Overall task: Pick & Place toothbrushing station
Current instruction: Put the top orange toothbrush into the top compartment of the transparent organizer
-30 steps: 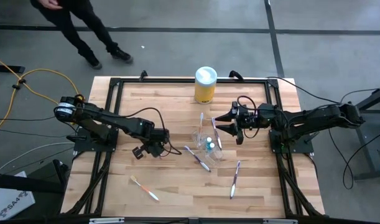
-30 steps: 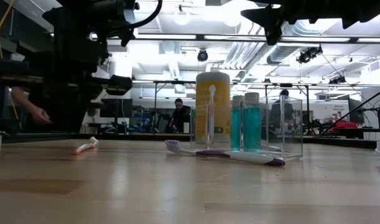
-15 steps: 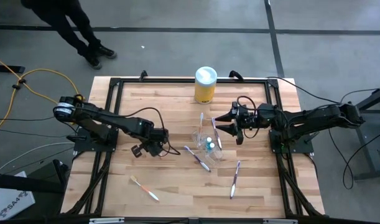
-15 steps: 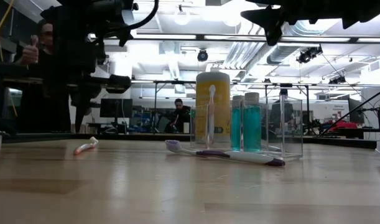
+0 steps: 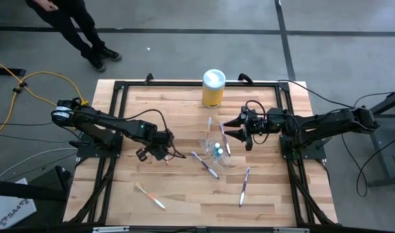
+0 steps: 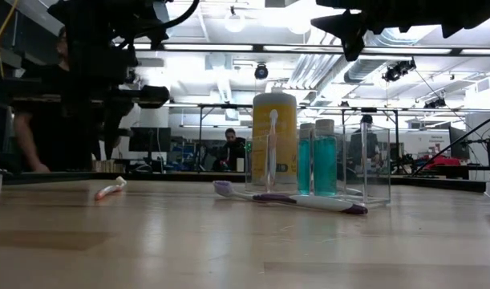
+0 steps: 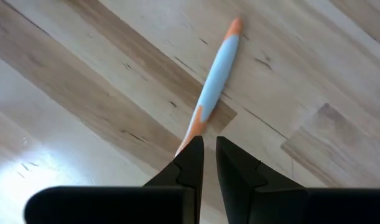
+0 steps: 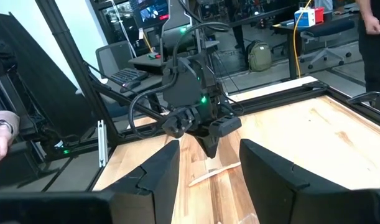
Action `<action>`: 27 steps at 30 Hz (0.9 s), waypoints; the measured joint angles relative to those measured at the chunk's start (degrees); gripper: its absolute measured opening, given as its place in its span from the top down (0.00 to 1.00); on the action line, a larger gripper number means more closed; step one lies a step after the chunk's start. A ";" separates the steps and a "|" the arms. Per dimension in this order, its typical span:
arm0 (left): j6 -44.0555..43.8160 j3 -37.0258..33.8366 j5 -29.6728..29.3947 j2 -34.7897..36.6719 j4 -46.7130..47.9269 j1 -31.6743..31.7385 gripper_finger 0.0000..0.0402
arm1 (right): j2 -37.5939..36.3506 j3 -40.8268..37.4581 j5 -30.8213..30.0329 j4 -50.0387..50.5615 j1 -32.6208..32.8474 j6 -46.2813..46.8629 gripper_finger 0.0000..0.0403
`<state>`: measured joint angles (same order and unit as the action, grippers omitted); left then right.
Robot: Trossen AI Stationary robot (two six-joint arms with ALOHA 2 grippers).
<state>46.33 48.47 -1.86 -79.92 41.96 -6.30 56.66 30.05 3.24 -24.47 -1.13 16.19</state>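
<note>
A clear plastic cup (image 5: pixel 210 144) stands mid-table with two small blue bottles (image 5: pixel 218 152) and a pale toothbrush (image 6: pixel 273 144) upright in it. A purple toothbrush (image 5: pixel 205 164) lies on the table just in front of the cup, another (image 5: pixel 244 186) lies nearer the front right, and an orange one (image 5: pixel 150 195) lies flat at the front left. My left gripper (image 5: pixel 156 153) hangs above the table left of the cup. It points down with only a thin slit between its fingers and nothing in them. My right gripper (image 5: pixel 225 129) is held level above the cup's far right side, open and empty.
A yellow canister with a white lid (image 5: pixel 213 87) stands at the table's far edge, behind the cup. A black frame (image 5: pixel 119 87) runs round the tabletop. A person (image 5: pixel 74 26) walks on the floor beyond the far left corner. Bare wood (image 5: pixel 184 194) lies between the orange brush and the front-right brush.
My left gripper has risen a little and tipped slightly, drawing back a touch toward the table's left edge. Its fingers keep the same narrow gap. The toothbrushes and the cup have stayed in place. The person beyond the table has shifted.
</note>
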 joint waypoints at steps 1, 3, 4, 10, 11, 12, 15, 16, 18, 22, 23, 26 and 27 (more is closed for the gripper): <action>-0.08 0.00 0.01 0.00 -0.01 -0.16 0.91 | 0.00 -0.01 0.16 0.04 0.00 0.00 0.60; -0.09 0.00 0.01 0.00 -0.02 -0.63 0.91 | 0.00 0.01 0.16 0.04 0.02 0.00 0.60; -0.09 0.00 0.01 0.00 -0.02 -0.87 0.91 | 0.00 0.00 0.16 0.04 0.00 0.00 0.60; -2.63 0.00 -0.07 0.00 -0.03 -1.14 0.91 | 0.00 0.00 0.16 0.04 0.00 0.00 0.60; -3.36 0.00 -0.21 0.00 -0.01 -1.13 0.91 | 0.00 0.01 0.16 0.02 0.00 0.00 0.60; -3.75 0.00 -0.23 -0.02 -0.01 -1.11 0.91 | 0.00 0.01 0.16 0.02 0.00 0.00 0.60; -2.65 0.00 -0.02 -0.02 -0.37 -0.60 0.91 | 0.00 0.00 0.16 0.02 0.00 0.00 0.60; -1.77 0.00 0.54 -0.04 -0.32 -0.42 0.91 | 0.00 0.01 0.16 0.00 0.00 0.00 0.60; -0.02 0.00 2.26 -0.04 -0.43 0.06 0.91 | 0.00 -0.01 0.16 -0.02 0.00 0.00 0.60; 3.43 0.00 4.80 -0.04 -0.44 1.01 0.91 | 0.00 0.00 0.16 -0.02 0.00 0.02 0.60; 4.00 0.00 4.90 -0.04 -0.42 1.27 0.91 | 0.00 0.01 0.16 -0.02 0.00 0.02 0.60; 5.63 0.00 5.06 -0.06 -0.44 1.93 0.88 | 0.00 0.01 0.16 -0.02 0.00 0.01 0.60; 6.31 0.00 5.05 -0.07 -0.46 2.15 0.87 | 0.00 0.01 0.16 -0.02 0.00 0.00 0.60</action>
<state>52.64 48.47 3.19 -79.99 41.50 -4.15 56.66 30.06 3.40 -24.49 -1.13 16.19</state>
